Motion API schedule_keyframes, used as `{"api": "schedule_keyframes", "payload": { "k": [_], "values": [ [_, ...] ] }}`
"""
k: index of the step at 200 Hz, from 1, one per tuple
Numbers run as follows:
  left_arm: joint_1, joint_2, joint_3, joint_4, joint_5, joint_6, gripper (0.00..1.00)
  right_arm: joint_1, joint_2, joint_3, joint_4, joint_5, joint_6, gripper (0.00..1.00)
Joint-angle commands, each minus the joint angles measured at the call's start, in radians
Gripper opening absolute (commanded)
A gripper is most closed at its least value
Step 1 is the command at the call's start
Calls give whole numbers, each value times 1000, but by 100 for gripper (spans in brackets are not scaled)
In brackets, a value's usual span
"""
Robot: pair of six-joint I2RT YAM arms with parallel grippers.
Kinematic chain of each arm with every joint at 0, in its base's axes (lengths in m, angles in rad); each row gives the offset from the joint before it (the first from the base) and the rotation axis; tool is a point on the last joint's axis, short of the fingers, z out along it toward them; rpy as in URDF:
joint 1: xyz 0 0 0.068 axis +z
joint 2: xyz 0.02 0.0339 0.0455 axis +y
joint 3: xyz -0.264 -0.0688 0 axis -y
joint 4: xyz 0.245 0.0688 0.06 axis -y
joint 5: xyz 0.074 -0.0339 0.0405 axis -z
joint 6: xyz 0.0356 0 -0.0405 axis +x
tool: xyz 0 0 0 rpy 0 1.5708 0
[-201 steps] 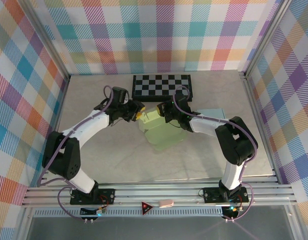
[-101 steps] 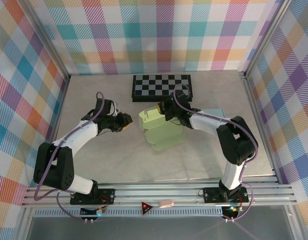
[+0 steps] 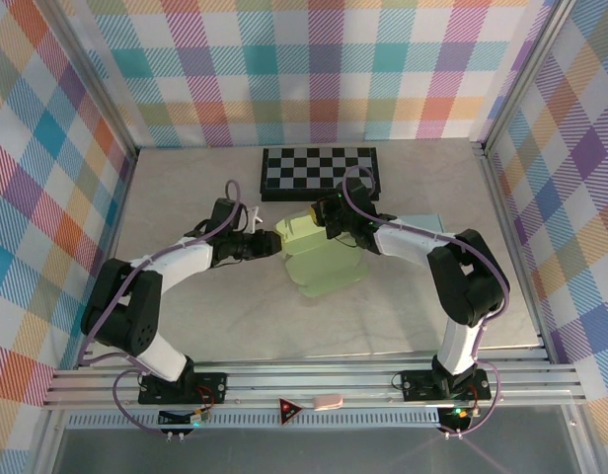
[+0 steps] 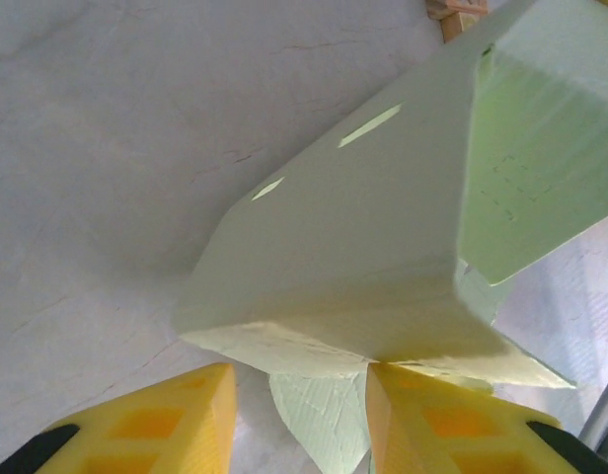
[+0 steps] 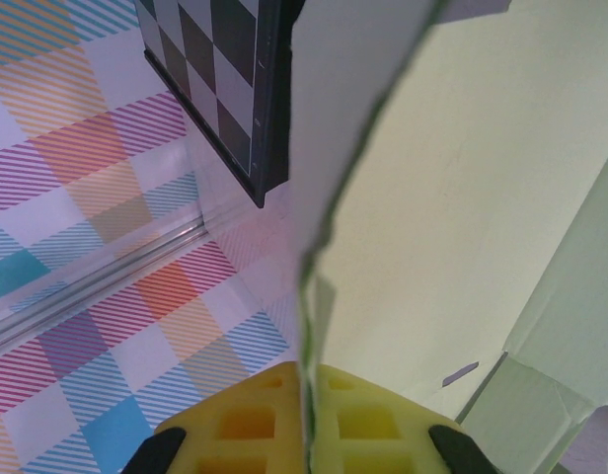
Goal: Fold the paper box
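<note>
Lying in the middle of the worktop, the pale green paper box is met from both sides. The left tool is held partly open at its left corner, perhaps touching it. The right tool is clamped on a raised flap. A checkerboard is seen beyond.

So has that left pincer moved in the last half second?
Yes. The left pincer slid right, back up to the left edge of the paper box, closer beneath the left end of the checkerboard.
</note>
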Motion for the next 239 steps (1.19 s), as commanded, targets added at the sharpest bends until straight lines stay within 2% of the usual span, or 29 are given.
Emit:
{"api": "schedule_keyframes", "payload": {
  "k": [1,29,63,86,102,126,168,239],
  "values": [
    [-32,11,31,50,-20,71,39,-3,7,38,-5,-13,20,0],
    [-34,-23,30,29,-62,110,38,-3,5,50,-30,-18,9,0],
    [-33,-94,2,-43,-124,244,39,-4,-5,47,-47,-25,12,0],
    [-33,-165,-65,12,-195,317,41,-11,-14,68,-103,-50,6,0],
    [-31,-199,-88,46,-196,387,43,-13,-19,73,-124,-48,-1,0],
    [-24,-163,-77,40,-166,459,44,-18,-13,78,-120,-56,4,0],
    [-12,-72,-33,87,-85,472,43,-18,-14,89,-126,-59,7,0],
    [-28,23,14,200,-3,338,37,-18,-6,92,-89,-43,22,0]
  ]
}}
